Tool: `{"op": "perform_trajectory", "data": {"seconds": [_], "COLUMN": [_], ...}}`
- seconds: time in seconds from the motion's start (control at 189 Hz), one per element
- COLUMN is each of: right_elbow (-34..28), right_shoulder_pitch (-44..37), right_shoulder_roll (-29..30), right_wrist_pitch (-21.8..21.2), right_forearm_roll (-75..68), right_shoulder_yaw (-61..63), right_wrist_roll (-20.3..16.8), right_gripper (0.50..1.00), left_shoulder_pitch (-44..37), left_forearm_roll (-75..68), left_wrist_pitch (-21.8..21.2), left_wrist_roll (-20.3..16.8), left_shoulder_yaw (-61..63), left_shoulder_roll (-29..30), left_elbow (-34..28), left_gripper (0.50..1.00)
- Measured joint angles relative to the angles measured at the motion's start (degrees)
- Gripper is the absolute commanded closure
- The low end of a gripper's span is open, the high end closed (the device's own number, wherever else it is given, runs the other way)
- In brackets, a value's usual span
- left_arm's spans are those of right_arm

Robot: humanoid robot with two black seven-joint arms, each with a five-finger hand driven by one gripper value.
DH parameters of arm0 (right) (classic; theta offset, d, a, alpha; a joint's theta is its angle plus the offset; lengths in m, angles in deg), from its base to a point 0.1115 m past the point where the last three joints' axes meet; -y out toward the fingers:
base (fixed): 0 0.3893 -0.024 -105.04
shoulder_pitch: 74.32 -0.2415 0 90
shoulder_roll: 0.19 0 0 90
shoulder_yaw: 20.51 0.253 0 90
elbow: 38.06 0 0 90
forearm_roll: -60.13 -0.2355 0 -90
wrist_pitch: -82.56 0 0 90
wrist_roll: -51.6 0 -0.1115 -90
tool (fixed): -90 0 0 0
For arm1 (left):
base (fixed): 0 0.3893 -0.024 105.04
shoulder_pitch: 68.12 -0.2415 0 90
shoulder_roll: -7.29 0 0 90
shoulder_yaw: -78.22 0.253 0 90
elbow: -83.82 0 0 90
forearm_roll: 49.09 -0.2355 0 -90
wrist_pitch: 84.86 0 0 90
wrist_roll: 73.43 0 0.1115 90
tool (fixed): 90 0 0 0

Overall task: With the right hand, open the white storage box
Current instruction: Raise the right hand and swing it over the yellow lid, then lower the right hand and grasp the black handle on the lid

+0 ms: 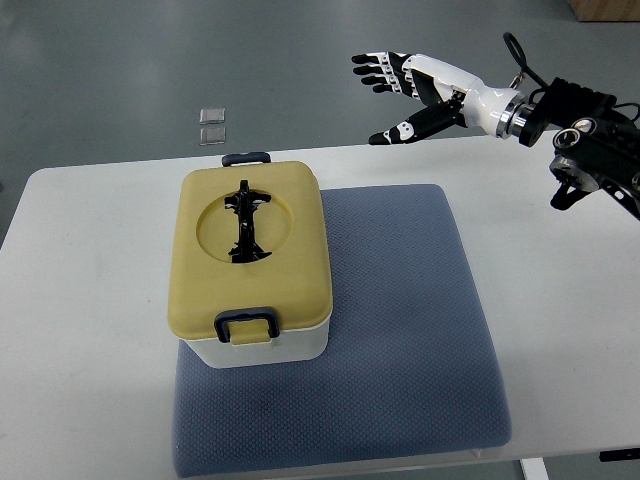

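The white storage box (252, 265) sits shut on the blue mat (400, 330) toward your tabletop's (90, 300) left; your right hand (400, 95) hovers beyond the far edge, fingers spread, holding nothing, so nothing's opened yet

A white table (90, 300) with rounded corners carries a blue-grey textured mat (400, 330) lying flat across its middle and reaching its near edge, and on the mat's left part stands the white storage box (255, 345) with its yellow lid (250, 250) closed.
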Motion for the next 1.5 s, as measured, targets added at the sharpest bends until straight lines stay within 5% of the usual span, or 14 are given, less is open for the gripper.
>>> {"op": "perform_trajectory", "data": {"seconds": [0.207, 0.61, 1.007, 1.5], "right_elbow": [-4.4, -13.2, -13.1, -9.1], "right_shoulder_pitch": [-5.4, -15.3, -30.6, -31.6], "right_shoulder_roll": [-2.2, 2.4, 11.9, 16.0], "right_wrist_pitch": [-0.1, 0.3, 0.3, 0.4], "right_forearm_roll": [13.5, 36.8, 40.1, 43.4], "right_shoulder_yaw": [-0.4, -6.9, -24.1, -25.8], "right_wrist_roll": [3.2, 6.6, 6.6, 6.4], "right_gripper": [0.562, 0.562, 0.562, 0.570], "left_shoulder_pitch": [0.0, 0.0, 0.0, 0.0], "left_forearm_roll": [0.0, 0.0, 0.0, 0.0], "left_wrist_pitch": [0.0, 0.0, 0.0, 0.0], "left_wrist_roll": [0.0, 0.0, 0.0, 0.0], "left_shoulder_yaw": [0.0, 0.0, 0.0, 0.0], "left_shoulder_roll": [0.0, 0.0, 0.0, 0.0], "left_elbow": [0.0, 0.0, 0.0, 0.0], "left_gripper": [0.500, 0.500, 0.500, 0.500]}}
